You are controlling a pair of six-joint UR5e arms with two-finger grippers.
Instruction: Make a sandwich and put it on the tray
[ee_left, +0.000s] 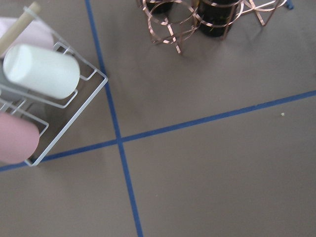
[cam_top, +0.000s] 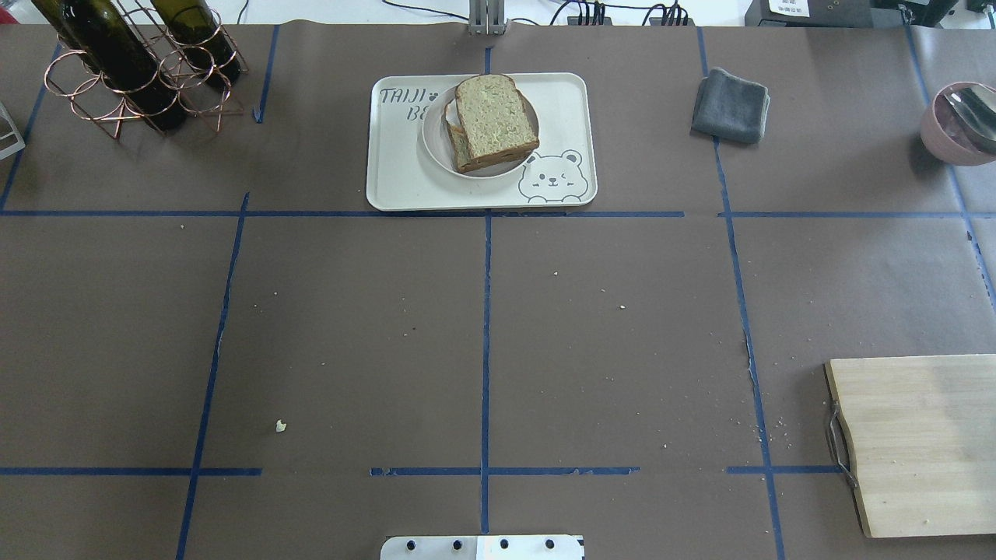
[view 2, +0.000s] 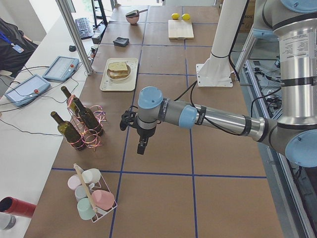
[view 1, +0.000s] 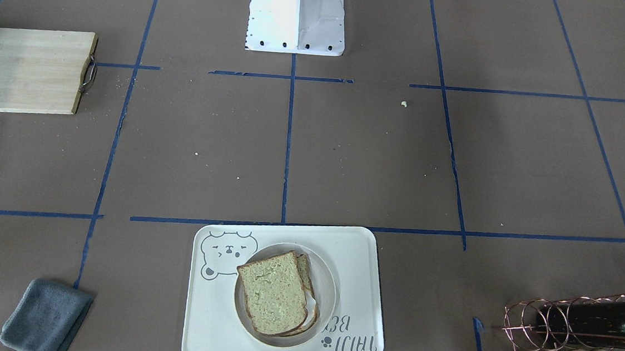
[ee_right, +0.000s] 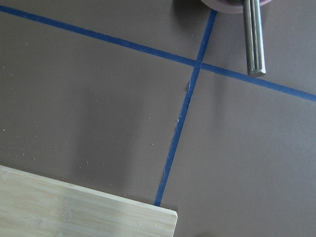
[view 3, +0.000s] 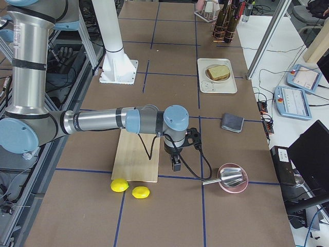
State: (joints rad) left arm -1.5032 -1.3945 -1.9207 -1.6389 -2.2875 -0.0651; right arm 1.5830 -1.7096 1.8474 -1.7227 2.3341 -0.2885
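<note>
The sandwich (view 1: 275,301), two tan bread slices with a bit of white egg at the edge, lies in a small round white dish (view 1: 328,288) on the white bear tray (view 1: 358,263). It also shows in the overhead view (cam_top: 494,120) on the tray (cam_top: 389,175). No gripper shows in the overhead or front views. My left gripper (view 2: 141,147) hangs over bare table near the wine rack, far from the tray. My right gripper (view 3: 176,165) hangs by the cutting board's corner. I cannot tell whether either is open or shut.
A wooden cutting board (cam_top: 918,443) lies at the near right. A grey cloth (cam_top: 731,105) and a pink bowl with a metal utensil (cam_top: 953,124) are at the far right. A copper rack of wine bottles (cam_top: 132,62) stands far left. A cup rack (view 2: 91,193) and two lemons (view 3: 128,188) sit at the table's ends.
</note>
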